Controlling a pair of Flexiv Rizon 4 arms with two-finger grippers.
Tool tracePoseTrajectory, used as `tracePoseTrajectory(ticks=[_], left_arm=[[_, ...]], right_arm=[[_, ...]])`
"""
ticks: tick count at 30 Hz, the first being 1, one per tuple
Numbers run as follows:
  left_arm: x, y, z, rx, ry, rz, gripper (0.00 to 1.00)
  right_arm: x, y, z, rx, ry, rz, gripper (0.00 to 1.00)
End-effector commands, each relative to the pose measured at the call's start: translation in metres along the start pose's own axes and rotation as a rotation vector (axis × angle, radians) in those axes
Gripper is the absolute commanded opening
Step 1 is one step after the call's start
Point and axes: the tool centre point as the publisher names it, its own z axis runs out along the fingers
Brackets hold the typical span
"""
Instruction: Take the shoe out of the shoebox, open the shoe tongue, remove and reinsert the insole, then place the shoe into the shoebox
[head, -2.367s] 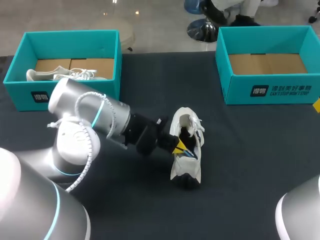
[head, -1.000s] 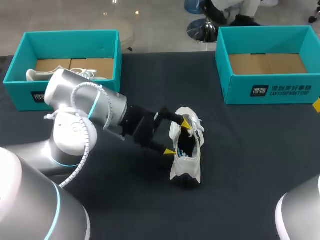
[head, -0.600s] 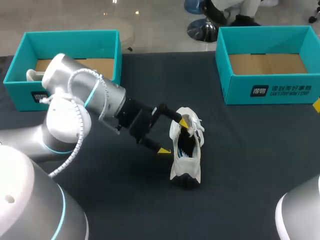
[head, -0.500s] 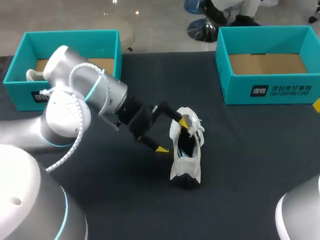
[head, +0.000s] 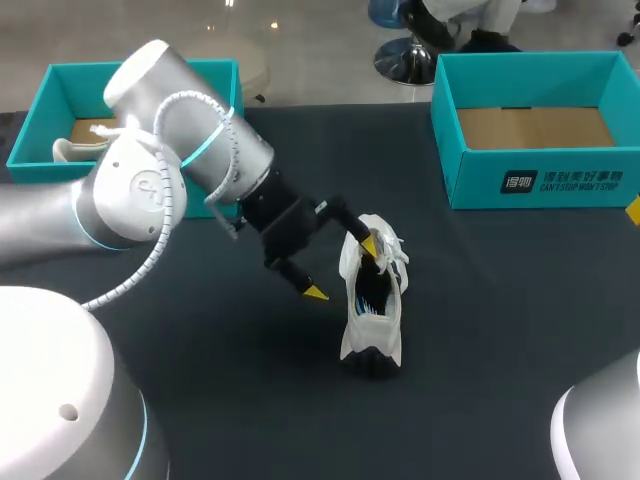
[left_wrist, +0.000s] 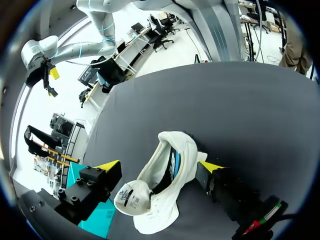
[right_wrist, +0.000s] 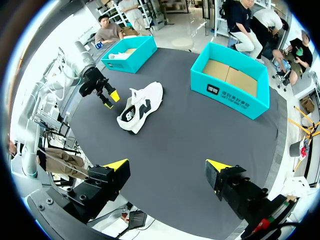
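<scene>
Far left corner of the bench (head: 480, 330): teal left shoebox (head: 140, 72), lid off. Holds a second shoe (head: 72, 150), pale, against its near left wall, on the cardboard floor.

In front of that box, partly covering it: left arm (head: 170, 170), coming in from the left edge and angled down toward the bench's middle. Ends in the left tool (head: 342, 268), spread wide and gripping nothing. Far fingertip (head: 368, 245) at the laced far end of the shoe, apparently touching it; near fingertip (head: 316, 292) over bare cloth, just beside the shoe and apart from it. From the left wrist, shoe seen in the gap between the two yellow tips, one tip close by its side, the other clear of it.

Bench's middle: shoe (head: 372, 305), white with a dark lining, outside both boxes. Lies lengthwise from far to near, mouth turned toward the left tool, inside showing. Cannot tell whether the insole is in.

Far right corner: teal right shoebox (head: 530, 182), lid off, only its cardboard floor showing.

Near right corner: right arm (head: 600, 430), just its grey housing in view. Right tool (right_wrist: 167, 164) high above the bench, fingers wide apart, nothing between them, well apart from the shoe.
</scene>
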Motion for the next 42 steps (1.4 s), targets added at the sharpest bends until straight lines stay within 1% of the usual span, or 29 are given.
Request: tracePoseTrajectory(ticks=[1, 7, 9, 11, 12, 13, 16, 19, 20, 22, 23, 24, 25, 26, 31, 35, 37, 42], left_arm=[[-0.002, 0.001, 0.001, -0.002, 0.013, -0.001, 1.0], [-0.002, 0.001, 0.001, -0.002, 0.013, -0.001, 1.0], [-0.003, 0.001, 0.003, -0.094, 0.084, -0.002, 1.0], [-0.005, 0.001, 0.005, -0.143, 0.136, 0.011, 1.0], [-0.006, 0.001, 0.006, -0.186, 0.16, 0.001, 1.0], [-0.007, 0.002, 0.008, -0.209, 0.189, -0.007, 1.0], [-0.01, 0.001, 0.008, -0.267, 0.218, -0.019, 1.0], [-0.013, 0.001, 0.006, -0.283, 0.227, -0.021, 1.0], [-0.014, 0.002, 0.006, -0.306, 0.241, -0.019, 1.0], [-0.013, 0.005, 0.007, -0.291, 0.24, -0.017, 1.0], [-0.013, 0.006, 0.008, -0.292, 0.261, -0.015, 1.0], [-0.013, 0.008, 0.009, -0.275, 0.27, -0.021, 0.85], [-0.013, 0.01, 0.01, -0.269, 0.27, -0.03, 0.29], [-0.014, 0.011, 0.01, -0.257, 0.272, -0.031, 0.0], [-0.015, 0.013, 0.009, -0.233, 0.29, -0.024, 0.0], [-0.016, 0.011, 0.009, -0.236, 0.319, 0.0, 0.0], [-0.015, 0.011, 0.012, -0.251, 0.34, 0.015, 0.0], [-0.013, 0.01, 0.017, -0.24, 0.366, 0.035, 0.0]], right_arm=[[-0.001, 0.003, 0.0, 0.007, 0.002, 0.0, 1.0], [-0.001, 0.003, 0.0, 0.007, 0.002, 0.0, 1.0], [-0.001, 0.003, 0.0, 0.007, 0.002, 0.0, 1.0], [-0.001, 0.003, 0.0, 0.007, 0.002, 0.0, 1.0], [-0.001, 0.003, 0.0, 0.007, 0.002, 0.0, 1.0], [-0.001, 0.003, 0.0, 0.007, 0.002, 0.0, 1.0], [-0.001, 0.003, 0.0, 0.007, 0.002, 0.0, 1.0], [-0.001, 0.003, 0.0, 0.007, 0.002, 0.0, 1.0], [-0.001, 0.003, 0.0, 0.007, 0.002, 0.0, 1.0], [-0.001, 0.003, 0.0, 0.007, 0.002, 0.0, 1.0], [-0.001, 0.003, 0.0, 0.007, 0.002, 0.0, 1.0], [-0.001, 0.003, 0.0, 0.007, 0.002, 0.0, 1.0], [-0.001, 0.003, 0.0, 0.007, 0.002, 0.0, 1.0], [-0.001, 0.003, 0.0, 0.007, 0.002, 0.0, 1.0], [-0.001, 0.003, 0.0, 0.007, 0.002, 0.0, 1.0], [-0.001, 0.003, 0.0, 0.007, 0.002, 0.0, 1.0], [-0.001, 0.003, 0.0, 0.007, 0.002, 0.0, 1.0], [-0.001, 0.003, 0.0, 0.007, 0.002, 0.0, 1.0]])
